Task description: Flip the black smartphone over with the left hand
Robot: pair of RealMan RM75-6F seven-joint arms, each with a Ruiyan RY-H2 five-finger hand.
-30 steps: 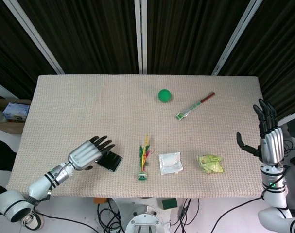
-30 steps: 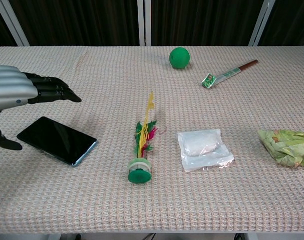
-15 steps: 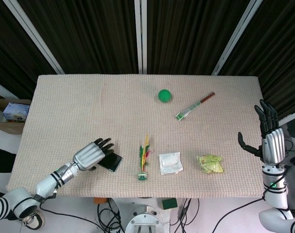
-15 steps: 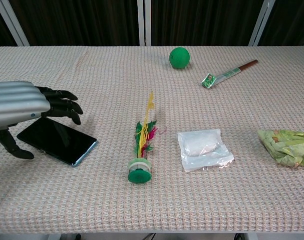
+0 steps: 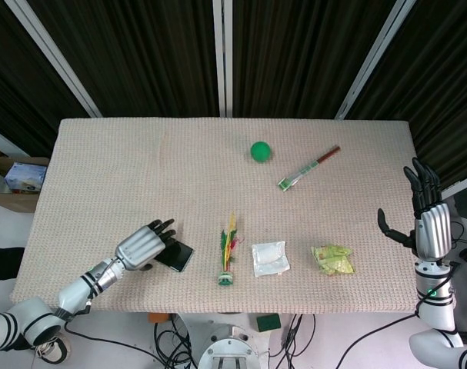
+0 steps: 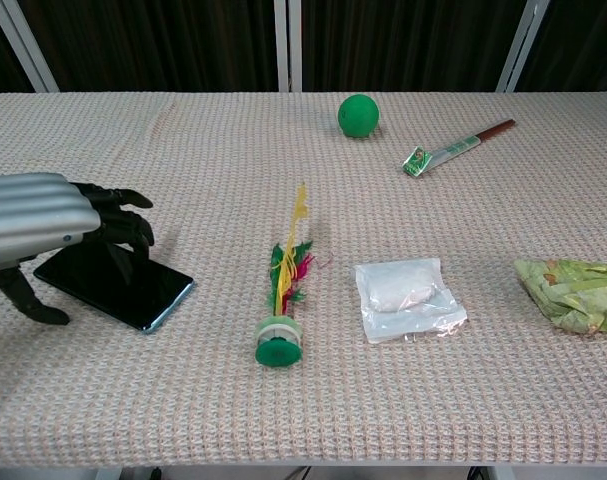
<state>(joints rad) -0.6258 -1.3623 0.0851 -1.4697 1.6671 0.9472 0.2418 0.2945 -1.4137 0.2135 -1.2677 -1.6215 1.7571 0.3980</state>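
Observation:
The black smartphone [image 6: 133,290] [image 5: 178,256] lies flat on the woven table mat, screen up, at the front left. My left hand [image 6: 43,218] [image 5: 143,245] hovers over its left half with the fingers curled down toward the far edge and the thumb by the near edge. Whether the fingers touch the phone is unclear, and part of the phone is hidden under the hand. My right hand [image 5: 428,223] stands upright off the table's right edge, fingers spread, holding nothing; the chest view does not show it.
A feathered shuttlecock [image 6: 283,300] lies right of the phone, then a white packet [image 6: 408,298] and a crumpled green wrapper [image 6: 573,293]. A green ball [image 6: 358,114] and wrapped chopsticks [image 6: 455,147] sit farther back. A cardboard box [image 5: 14,178] stands beyond the table's left edge.
My left hand has lowered over the phone, its fingers curling down from stretched out. The phone and the right hand have not moved.

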